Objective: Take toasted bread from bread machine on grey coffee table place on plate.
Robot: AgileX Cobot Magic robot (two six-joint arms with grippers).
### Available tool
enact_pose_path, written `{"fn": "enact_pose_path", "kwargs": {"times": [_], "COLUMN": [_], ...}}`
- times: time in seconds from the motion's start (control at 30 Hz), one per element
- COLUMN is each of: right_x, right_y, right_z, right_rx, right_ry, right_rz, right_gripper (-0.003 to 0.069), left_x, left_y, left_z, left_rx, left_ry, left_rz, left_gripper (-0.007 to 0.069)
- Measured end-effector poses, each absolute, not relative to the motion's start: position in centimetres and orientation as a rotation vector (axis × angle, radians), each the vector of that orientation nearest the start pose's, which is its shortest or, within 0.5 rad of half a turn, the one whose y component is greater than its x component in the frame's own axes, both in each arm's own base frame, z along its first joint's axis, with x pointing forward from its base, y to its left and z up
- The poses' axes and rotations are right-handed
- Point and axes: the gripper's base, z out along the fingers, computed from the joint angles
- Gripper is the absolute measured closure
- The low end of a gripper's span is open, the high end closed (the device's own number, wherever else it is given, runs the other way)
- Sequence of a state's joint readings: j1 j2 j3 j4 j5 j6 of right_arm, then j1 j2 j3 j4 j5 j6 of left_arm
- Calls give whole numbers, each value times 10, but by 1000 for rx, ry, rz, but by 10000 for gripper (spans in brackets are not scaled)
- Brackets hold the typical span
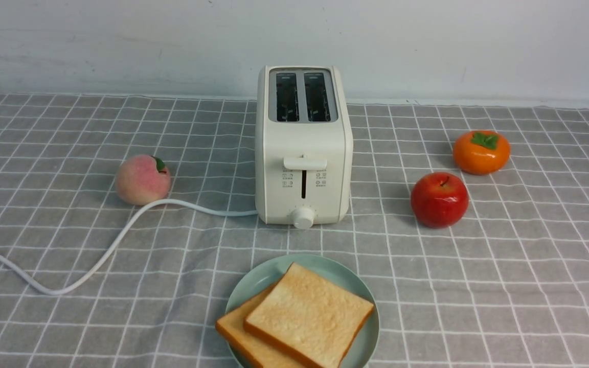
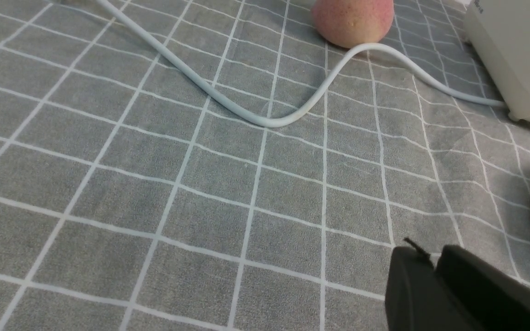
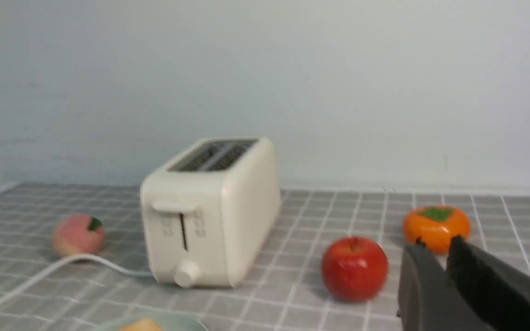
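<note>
Three cameras: one wide from the robot's side, two riding low on the wrists.

The front view looks forward and down over the table, facing the toaster. The left wrist view hovers close above the cloth beside the cord and peach. The right wrist view looks level from farther back; all three share the toaster.

The lower slice is lying mostly hidden under the upper slice; the plate is running off at 6 o'clock, and the right wrist view is probably motion-blurred.
</note>
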State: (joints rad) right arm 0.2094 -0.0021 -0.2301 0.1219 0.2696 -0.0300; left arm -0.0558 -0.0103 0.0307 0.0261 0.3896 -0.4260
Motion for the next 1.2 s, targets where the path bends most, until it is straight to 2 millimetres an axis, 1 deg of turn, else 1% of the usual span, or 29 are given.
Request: {"fn": "enact_pose_path", "kwargs": {"times": [0.1,0.17,0.2,0.23,0.37,0.77,1.2], "right_x": [51,54,54,53,52,52,52], "right_y": [5,2,1,-1,-2,-2,-2], "right_z": [214,185,184,174,174,174,174], "right_rx": [-25,16,21,49,77,77,78], "right_ry": [1670,1779,1783,1862,1863,1863,1864], "right_rz": [111,42,37,0,-22,-21,-20], "right_gripper": [562,559,559,555,550,535,517], "left_x": [52,52,52,52,52,52,52], "left_y": [-2,-2,-2,-2,-2,-2,-2], "left_z": [168,168,168,168,168,168,168], "left_rx": [-335,-335,-335,-335,-335,-335,-335], "left_ry": [1875,1876,1876,1876,1877,1877,1877], "left_rz": [-302,-302,-302,-302,-302,-302,-302], "left_gripper": [554,552,552,550,549,533,533]}}
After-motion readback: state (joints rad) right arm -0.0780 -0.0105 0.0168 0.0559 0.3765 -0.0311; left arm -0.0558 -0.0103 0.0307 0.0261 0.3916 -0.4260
